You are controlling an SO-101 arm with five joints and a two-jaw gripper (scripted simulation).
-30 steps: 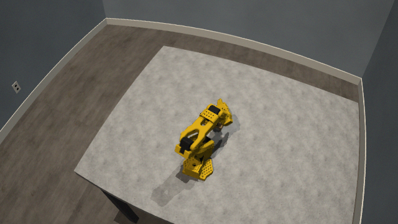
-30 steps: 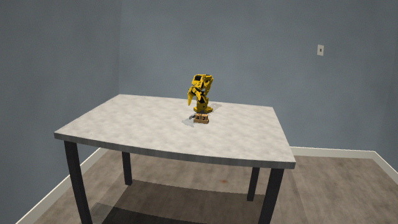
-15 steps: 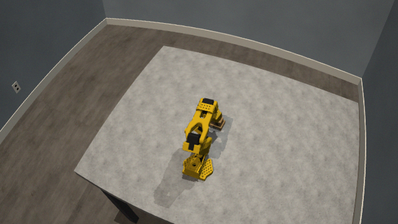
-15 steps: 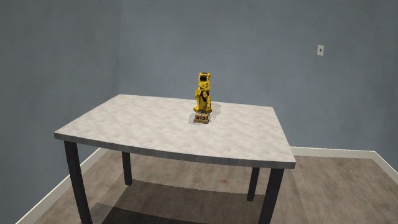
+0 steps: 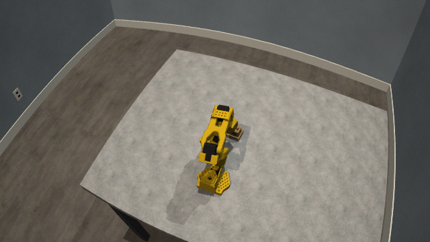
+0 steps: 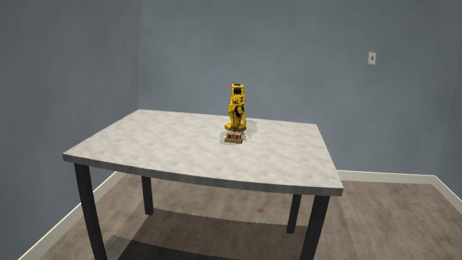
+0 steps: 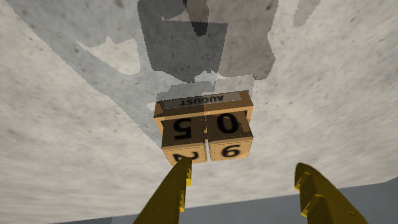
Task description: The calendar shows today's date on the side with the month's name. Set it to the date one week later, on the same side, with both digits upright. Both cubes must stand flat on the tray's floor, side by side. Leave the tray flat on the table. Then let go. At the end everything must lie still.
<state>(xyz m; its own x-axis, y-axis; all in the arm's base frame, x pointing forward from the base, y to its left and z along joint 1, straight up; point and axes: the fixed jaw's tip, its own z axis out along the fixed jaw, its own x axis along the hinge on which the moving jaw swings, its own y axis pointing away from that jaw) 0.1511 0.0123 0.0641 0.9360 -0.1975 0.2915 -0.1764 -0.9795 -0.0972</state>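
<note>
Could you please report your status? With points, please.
Gripper (image 7: 245, 167) open, nothing held. Both cubes (image 7: 184, 137) (image 7: 229, 135) in tray (image 7: 245, 104), August side reading 05. Nothing seen blocking.

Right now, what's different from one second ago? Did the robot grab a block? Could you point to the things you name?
The arm (image 5: 215, 132) (image 6: 237, 98) swung to its own left, bringing the gripper (image 5: 234, 126) (image 6: 242, 120) (image 7: 245, 164) round to the tray (image 5: 236, 138) (image 6: 233, 141) (image 7: 245, 101). It hasn't grabbed a block: its fingers are apart with nothing between them. The tray stayed in the same spot, with both blocks (image 6: 238, 136) (image 7: 230, 151) in it.
</note>
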